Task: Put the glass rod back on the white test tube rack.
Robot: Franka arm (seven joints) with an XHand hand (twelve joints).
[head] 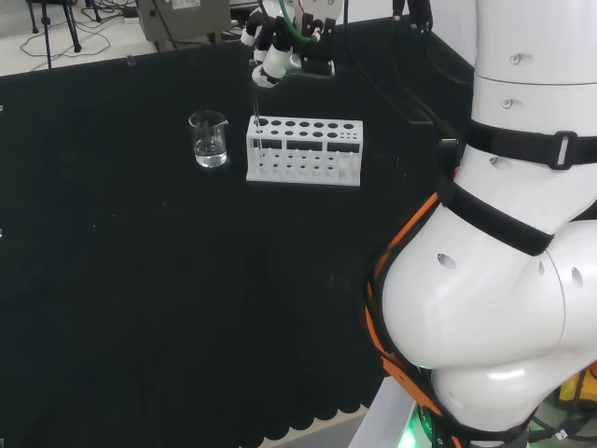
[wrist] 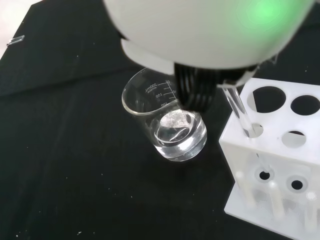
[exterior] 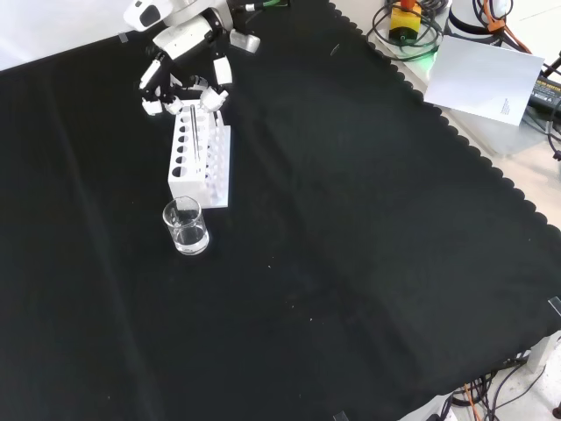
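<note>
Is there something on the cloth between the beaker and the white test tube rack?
No. In the head view, only bare black cloth separates the beaker from the white test tube rack; they stand apart.

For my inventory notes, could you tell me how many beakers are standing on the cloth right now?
1. The beaker stands just left of the white rack in the head view, a little clear liquid in it. Other clear ware could go unseen against the black cloth.
</note>
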